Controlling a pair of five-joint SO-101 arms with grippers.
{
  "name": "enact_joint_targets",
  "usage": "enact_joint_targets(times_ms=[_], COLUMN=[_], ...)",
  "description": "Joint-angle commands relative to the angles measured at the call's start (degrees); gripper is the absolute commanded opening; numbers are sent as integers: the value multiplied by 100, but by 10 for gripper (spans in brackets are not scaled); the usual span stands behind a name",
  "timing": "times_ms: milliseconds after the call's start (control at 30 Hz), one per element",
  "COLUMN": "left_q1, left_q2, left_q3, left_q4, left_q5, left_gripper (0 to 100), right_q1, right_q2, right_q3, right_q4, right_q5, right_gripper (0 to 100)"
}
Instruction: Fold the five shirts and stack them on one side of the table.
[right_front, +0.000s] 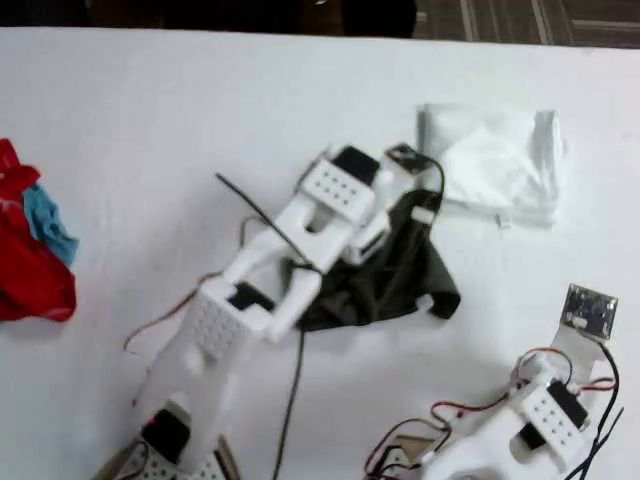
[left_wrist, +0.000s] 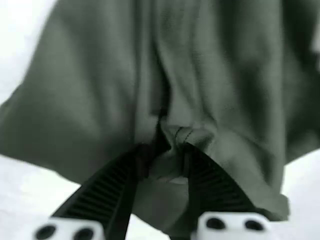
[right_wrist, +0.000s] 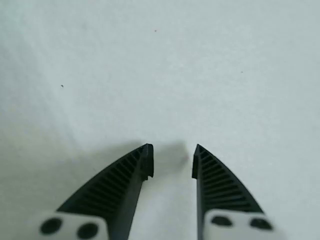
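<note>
High view: the left end effector (right_front: 405, 215) is down on a dark shirt (right_front: 400, 280) crumpled in the middle of the white worktop (right_front: 180, 100). A folded white shirt (right_front: 495, 160) lies near it on its right. A red shirt (right_front: 30, 270) and a blue shirt (right_front: 50, 225) are heaped together well apart on its left.

Left wrist view: the end effector is clenched on a fold of the dark shirt, with cloth bunched between the fingertips.

Right wrist view: the right end effector (right_wrist: 172, 155) is released, its jaws parted over plain worktop.
</note>
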Motion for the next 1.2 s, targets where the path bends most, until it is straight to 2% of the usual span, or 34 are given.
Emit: enact_joint_targets(times_ms=[0, 67, 200, 433, 567, 833, 1000, 1167], left_q1=[387, 554, 738, 826, 967, 1618, 1609, 1301], left_q2=[-114, -114, -123, -88, -62, 0, 448, 448], left_q3=[-40, -40, -251, -2334, -3073, -3090, -3020, -3486], left_q4=[-35, -44, -26, 387, 413, 273, 211, 519], left_q5=[53, 62, 44, 53, 53, 44, 44, 44], left_gripper=[63, 22, 28, 28, 28, 29, 141, 150], right_q1=[-22, -22, -13, 101, 409, 541, 541, 541], right_q2=[-145, -145, -145, -145, -145, -145, -145, -145], right_q3=[-105, -105, -105, -105, -132, -132, -123, -114], right_q4=[-84, -84, -84, -207, -391, -505, -505, -505], right_q5=[-9, -9, -18, -35, -501, -642, -633, -633], right_gripper=[133, 133, 133, 133, 133, 133, 133, 133])
